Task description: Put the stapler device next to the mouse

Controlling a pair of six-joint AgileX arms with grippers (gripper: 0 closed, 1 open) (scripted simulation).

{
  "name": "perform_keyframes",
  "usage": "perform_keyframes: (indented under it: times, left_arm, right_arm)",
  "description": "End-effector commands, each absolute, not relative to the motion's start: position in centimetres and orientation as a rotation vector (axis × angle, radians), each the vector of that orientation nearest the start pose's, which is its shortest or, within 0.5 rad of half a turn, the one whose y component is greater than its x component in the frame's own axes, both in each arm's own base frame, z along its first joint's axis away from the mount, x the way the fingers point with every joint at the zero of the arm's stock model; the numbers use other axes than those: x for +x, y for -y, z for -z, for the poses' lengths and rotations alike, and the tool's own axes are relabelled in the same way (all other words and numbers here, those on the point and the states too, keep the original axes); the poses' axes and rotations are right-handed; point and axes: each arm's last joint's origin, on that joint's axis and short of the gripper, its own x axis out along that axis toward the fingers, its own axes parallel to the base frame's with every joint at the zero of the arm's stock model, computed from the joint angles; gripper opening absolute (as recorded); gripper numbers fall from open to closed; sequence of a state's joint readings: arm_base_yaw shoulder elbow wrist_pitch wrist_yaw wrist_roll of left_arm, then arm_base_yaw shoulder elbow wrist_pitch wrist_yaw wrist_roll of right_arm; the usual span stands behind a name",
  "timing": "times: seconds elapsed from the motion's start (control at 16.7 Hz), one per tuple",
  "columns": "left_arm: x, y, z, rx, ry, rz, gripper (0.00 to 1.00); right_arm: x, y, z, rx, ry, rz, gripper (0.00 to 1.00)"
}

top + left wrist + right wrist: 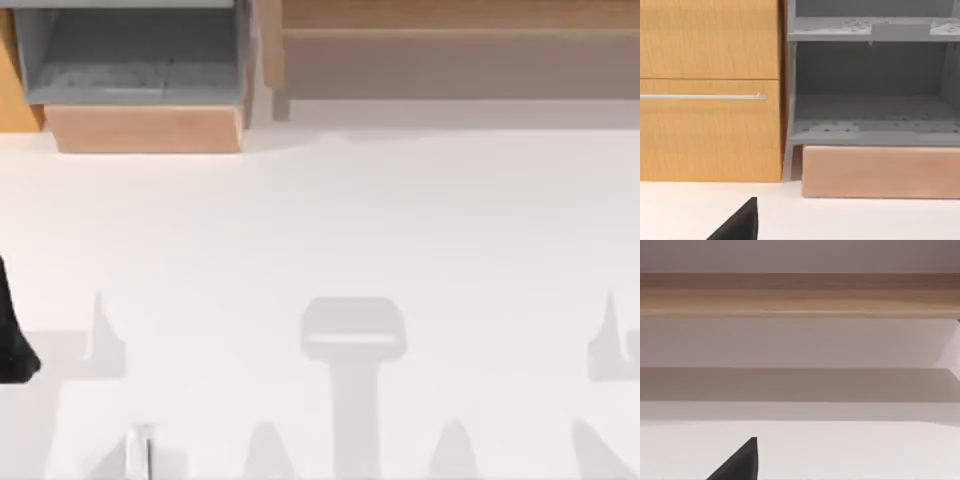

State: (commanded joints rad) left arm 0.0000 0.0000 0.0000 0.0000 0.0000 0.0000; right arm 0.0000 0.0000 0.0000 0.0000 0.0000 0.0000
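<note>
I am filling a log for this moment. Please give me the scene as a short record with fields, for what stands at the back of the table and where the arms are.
table: white surface
back left: grey shelf unit on a light wood block
beside shelf unit: wooden cabinet with a metal bar handle
back right: long wooden shelf
left arm: dark part at the table's left edge
left gripper: dark fingertip in left wrist view
right gripper: dark fingertip in right wrist view

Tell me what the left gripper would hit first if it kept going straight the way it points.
Probably the pale wooden block under the grey open shelf unit, or the orange wooden cabinet beside it; bare white table lies before them. Depth is unclear.
</note>
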Motion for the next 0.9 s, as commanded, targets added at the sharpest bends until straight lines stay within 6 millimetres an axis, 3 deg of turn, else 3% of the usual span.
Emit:
perform_keyframes:
  times: [0.24,0.42,0.9]
  left_arm:
    - [10.6,0.4,-16.3,-0.027,-0.042,0.023,1.00]
    - [11.0,1.2,-17.0,-0.110,-0.200,0.085,1.00]
    - [13.9,6.0,-17.5,-0.249,-1.036,0.117,1.00]
  right_arm:
    - [10.6,0.1,-16.0,0.000,0.000,0.000,1.00]
    - [10.6,0.1,-16.0,0.000,0.000,0.000,1.00]
    - [10.6,0.1,-16.0,0.000,0.000,0.000,1.00]
